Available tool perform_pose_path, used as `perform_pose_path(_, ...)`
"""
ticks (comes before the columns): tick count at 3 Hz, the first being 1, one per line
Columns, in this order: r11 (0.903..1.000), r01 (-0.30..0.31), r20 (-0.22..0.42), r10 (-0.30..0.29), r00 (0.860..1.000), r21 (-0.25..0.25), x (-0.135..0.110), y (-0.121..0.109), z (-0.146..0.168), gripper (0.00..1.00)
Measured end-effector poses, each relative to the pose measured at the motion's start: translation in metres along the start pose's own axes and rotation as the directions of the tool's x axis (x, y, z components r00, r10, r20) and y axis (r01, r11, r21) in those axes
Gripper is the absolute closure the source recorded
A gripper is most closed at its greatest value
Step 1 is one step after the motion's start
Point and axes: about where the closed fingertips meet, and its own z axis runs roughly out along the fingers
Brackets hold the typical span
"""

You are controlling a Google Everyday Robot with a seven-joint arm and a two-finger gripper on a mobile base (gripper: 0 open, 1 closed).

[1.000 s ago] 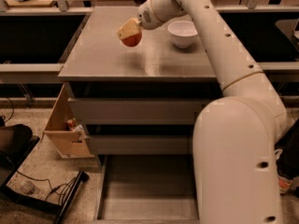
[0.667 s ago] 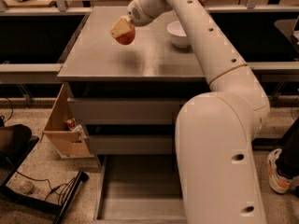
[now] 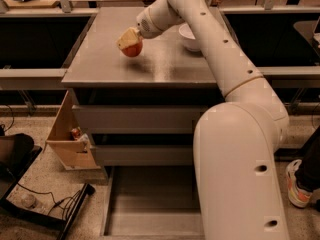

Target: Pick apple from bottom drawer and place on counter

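We see the gripper (image 3: 129, 39) clenched on the apple (image 3: 133, 49), over the counter (image 3: 165, 69) left of centre and well inside its edges. Open grey top lies in front and to the left. A white bowl (image 3: 187, 36) sits apart on the right. Below, the bottom drawer (image 3: 150, 204) stands pulled out, and a wooden box (image 3: 65, 136) leans at the cabinet's left.

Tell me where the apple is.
In the camera view, the apple is in the pincer over the counter, left of the white bowl.
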Motion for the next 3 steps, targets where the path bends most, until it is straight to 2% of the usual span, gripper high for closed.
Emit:
perform_pose_path(1,0.9980,-0.021,0.003,0.021,1.000,-0.060,0.0176,0.0125,0.0268,1.00)
perform_pose_path(2,0.9976,-0.021,0.000,0.021,1.000,-0.066,0.0167,0.0153,0.0282,0.82)
perform_pose_path(3,0.9976,-0.021,0.000,0.021,1.000,-0.066,0.0167,0.0154,0.0282,0.51)
